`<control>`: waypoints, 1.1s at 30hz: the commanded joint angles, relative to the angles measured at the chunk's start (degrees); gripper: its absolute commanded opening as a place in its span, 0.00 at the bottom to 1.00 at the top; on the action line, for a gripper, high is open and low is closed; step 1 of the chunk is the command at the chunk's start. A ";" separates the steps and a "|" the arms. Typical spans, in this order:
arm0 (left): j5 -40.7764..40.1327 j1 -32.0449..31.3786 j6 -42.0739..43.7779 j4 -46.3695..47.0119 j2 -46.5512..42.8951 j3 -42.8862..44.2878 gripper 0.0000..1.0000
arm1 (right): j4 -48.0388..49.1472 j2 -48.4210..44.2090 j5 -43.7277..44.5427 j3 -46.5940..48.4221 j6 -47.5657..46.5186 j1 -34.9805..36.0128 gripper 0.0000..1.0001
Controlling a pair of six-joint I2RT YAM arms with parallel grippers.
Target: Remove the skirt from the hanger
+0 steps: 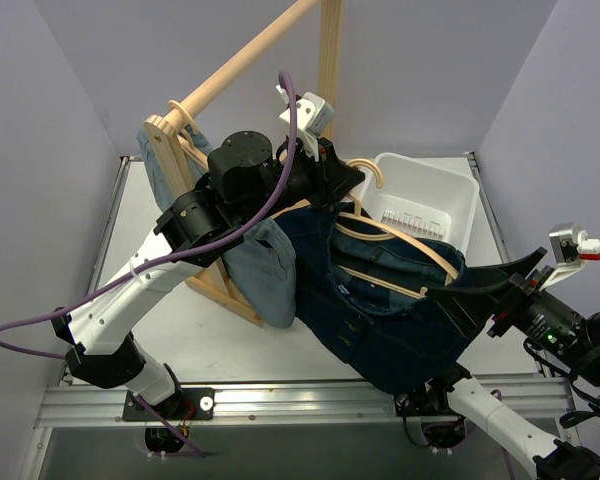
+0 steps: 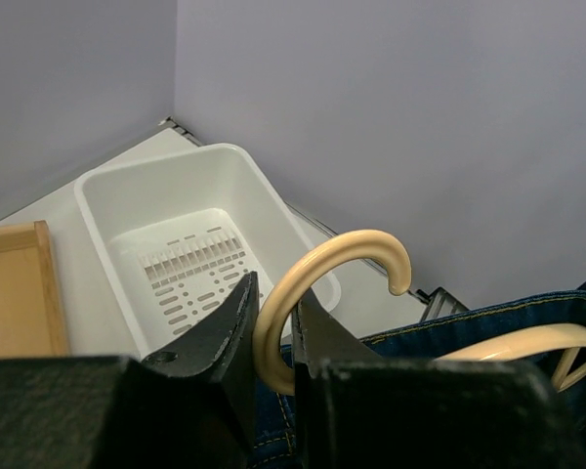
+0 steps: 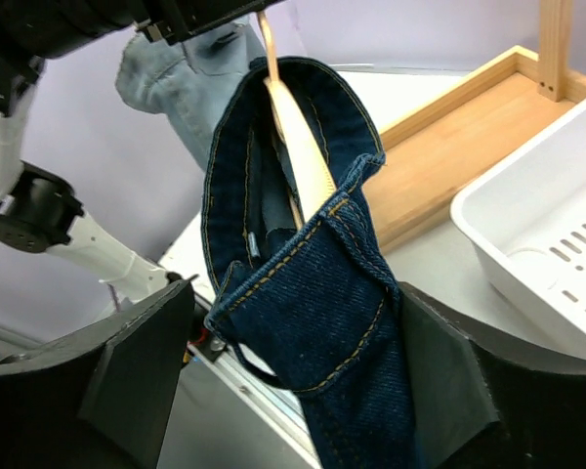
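A dark blue denim skirt [image 1: 390,320] hangs on a pale wooden hanger [image 1: 400,235] held in the air between my arms. My left gripper [image 1: 348,178] is shut on the hanger's curved hook [image 2: 347,249], which sits squeezed between its black fingers [image 2: 230,327]. My right gripper [image 1: 480,285] is open, its wide fingers on either side of the skirt's bunched waistband [image 3: 313,293] at the hanger's right end. The hanger's arm [image 3: 298,147] runs inside the waistband. The cloth touches the right finger [image 3: 449,381], and a thin gap shows at the other.
A white slotted bin [image 1: 450,190] stands at the back right, also in the left wrist view [image 2: 107,186] and the right wrist view [image 3: 566,225]. A wooden rack [image 1: 240,60] with a tray base [image 3: 469,137] stands at the back left. A light blue denim garment [image 1: 265,270] hangs from it.
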 commanded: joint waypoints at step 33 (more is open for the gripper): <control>-13.66 0.54 5.72 11.05 -6.03 -5.73 0.02 | -5.48 -2.19 21.93 1.89 3.96 0.43 0.00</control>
